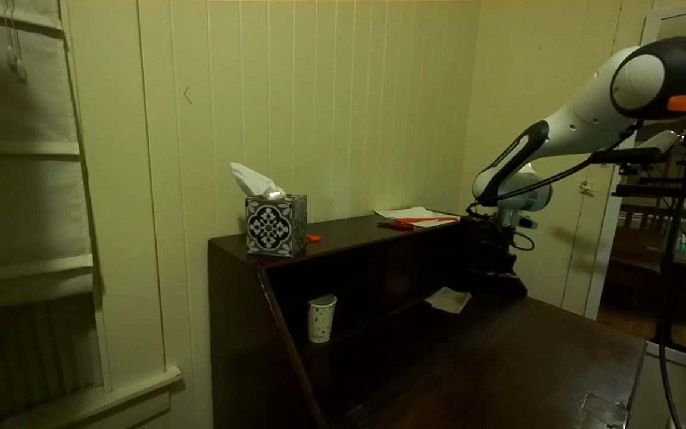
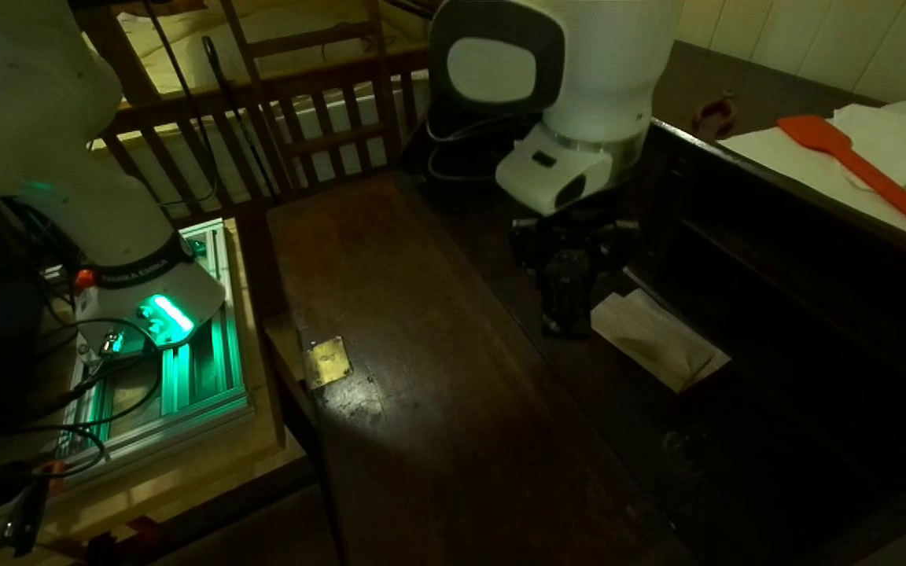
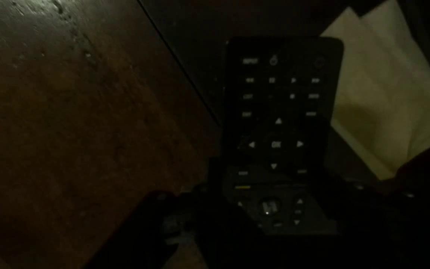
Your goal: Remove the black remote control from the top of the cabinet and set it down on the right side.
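Gripping the black remote control (image 3: 274,101) near its lower end, the fingers (image 3: 218,213) stood no wider apart than the remote itself, one along each long edge in the wrist view, where their outlines were very dark. The printed buttons faced that view, and most of the remote's length reached out beyond the fingertips. Its right edge covered part of a folded paper napkin (image 3: 390,93), which lay on the dark inner part of the table (image 2: 437,409).

In an exterior view the arm (image 2: 602,94) came down over the table, fingers and remote merging into one dark shape just beside the napkin, in front of the open shelves of the cabinet (image 2: 799,306). I could not tell whether the remote's underside touched the table.

On the cabinet's top, in both exterior views, a red spatula (image 2: 878,181) lay partly across white paper (image 1: 411,213), with a small dark red item (image 2: 715,116) near it. Toward the end opposite the arm stood a patterned tissue box (image 1: 268,226), a white tissue (image 1: 253,180) sticking up from it and a small orange-red piece (image 1: 314,238) just beside it. A speckled paper cup (image 1: 321,322) stood upright inside the cabinet. A brass plate (image 2: 329,362) sat near the table's edge.
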